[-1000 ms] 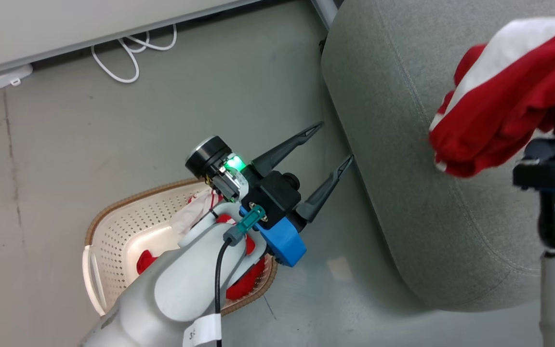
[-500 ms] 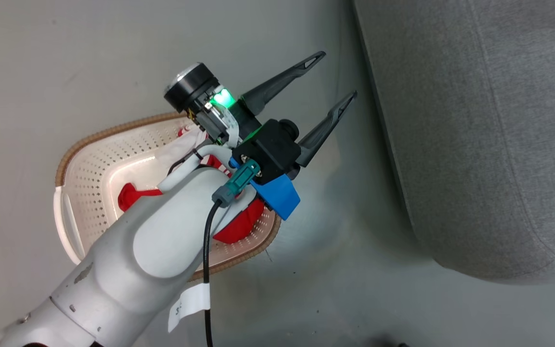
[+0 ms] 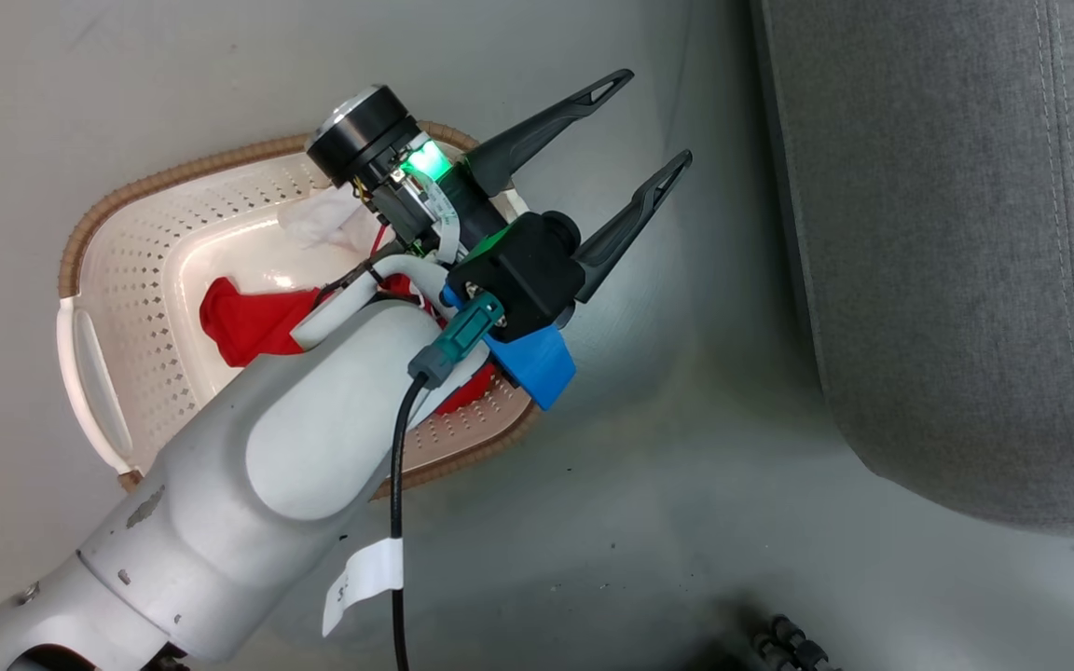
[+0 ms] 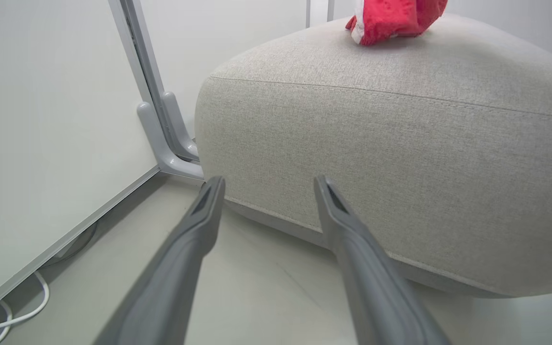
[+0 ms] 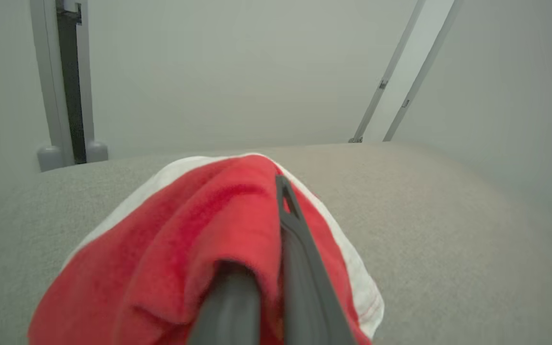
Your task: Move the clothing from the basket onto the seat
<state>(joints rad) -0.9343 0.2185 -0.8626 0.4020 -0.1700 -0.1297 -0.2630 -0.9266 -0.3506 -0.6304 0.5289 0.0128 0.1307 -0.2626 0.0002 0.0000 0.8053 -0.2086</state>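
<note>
Red clothing (image 5: 185,225) — white-edged, softly bunched

A grey upright post (image 4: 166,129) with a curved foot stands on the smooth, pale-grey floor (image 4: 257,297); left of the post runs a plain white wall panel (image 4: 41,120); along that panel's base, nearer than the post, a white cable (image 4: 22,315) loops on the floor; the light is soft and even.
</note>
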